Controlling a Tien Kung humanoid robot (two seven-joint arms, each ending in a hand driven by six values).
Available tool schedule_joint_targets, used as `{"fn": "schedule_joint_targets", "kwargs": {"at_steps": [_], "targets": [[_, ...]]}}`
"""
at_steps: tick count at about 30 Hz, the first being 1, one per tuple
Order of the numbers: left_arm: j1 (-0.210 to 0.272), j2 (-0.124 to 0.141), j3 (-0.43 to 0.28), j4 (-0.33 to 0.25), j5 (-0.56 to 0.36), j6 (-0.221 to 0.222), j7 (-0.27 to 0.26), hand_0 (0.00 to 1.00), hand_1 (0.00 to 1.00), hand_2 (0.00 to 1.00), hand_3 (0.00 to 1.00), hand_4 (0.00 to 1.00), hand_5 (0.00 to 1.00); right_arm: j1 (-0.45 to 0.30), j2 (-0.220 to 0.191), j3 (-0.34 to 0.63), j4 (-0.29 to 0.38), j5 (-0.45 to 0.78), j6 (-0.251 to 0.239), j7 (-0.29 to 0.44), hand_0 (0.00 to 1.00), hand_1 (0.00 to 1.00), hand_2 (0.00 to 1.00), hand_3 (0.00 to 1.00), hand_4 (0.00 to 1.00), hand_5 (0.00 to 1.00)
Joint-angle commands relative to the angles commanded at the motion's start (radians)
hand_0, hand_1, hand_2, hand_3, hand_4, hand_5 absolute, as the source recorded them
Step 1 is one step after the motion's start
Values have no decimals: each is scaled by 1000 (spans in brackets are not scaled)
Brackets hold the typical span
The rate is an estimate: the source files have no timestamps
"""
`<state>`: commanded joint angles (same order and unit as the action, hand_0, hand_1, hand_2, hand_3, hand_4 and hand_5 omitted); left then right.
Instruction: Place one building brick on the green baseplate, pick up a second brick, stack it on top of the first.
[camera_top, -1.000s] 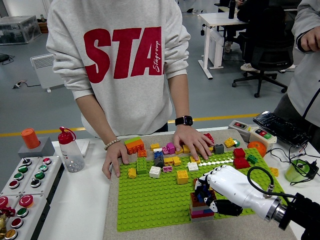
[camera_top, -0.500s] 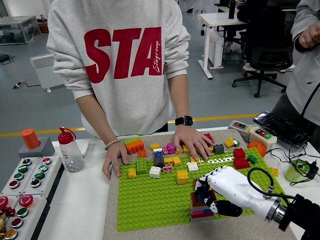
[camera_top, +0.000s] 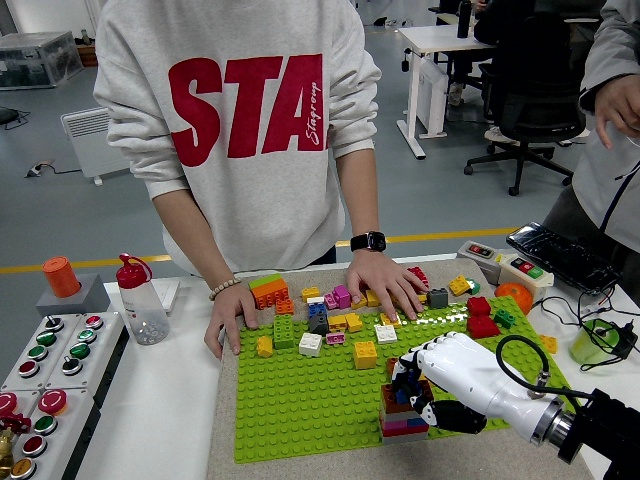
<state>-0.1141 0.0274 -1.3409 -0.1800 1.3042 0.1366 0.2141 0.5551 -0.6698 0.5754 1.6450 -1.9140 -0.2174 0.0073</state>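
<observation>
Right hand, lower right of frame, fingers curled down onto top brick of a short brick stack on the green baseplate, prob. pressing it to seat the studs. Person's hands lie flat on the plate's upper edge, likely to steady it on the surface.

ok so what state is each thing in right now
right hand: fingers curled on the top of the brick stack
brick stack: upright on the green baseplate
spray bottle: upright, capped
person's hands: flat, pressing the baseplate's far edge
</observation>
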Motion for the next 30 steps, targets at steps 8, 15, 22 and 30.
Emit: {"fn": "schedule_joint_targets", "kwargs": {"at_steps": [8,15,22,30], "targets": [[-4,1,3,0,-5,-1,0,664,683,697,575,297,998,-2,-2,5,4,4,8,-6,411,455,526,521,285,204],[-6,1,4,0,-6,-1,0,664,683,698,575,297,998,-3,-3,7,7,6,11,-7,397,439,526,521,286,204],[-7,1,4,0,-8,0,0,664,683,697,575,297,998,-4,-4,10,6,5,11,-8,391,433,523,520,289,199],[-8,1,5,0,-8,-1,0,664,682,697,575,296,998,-4,-4,9,6,6,12,-8,392,432,522,520,289,196]]}}
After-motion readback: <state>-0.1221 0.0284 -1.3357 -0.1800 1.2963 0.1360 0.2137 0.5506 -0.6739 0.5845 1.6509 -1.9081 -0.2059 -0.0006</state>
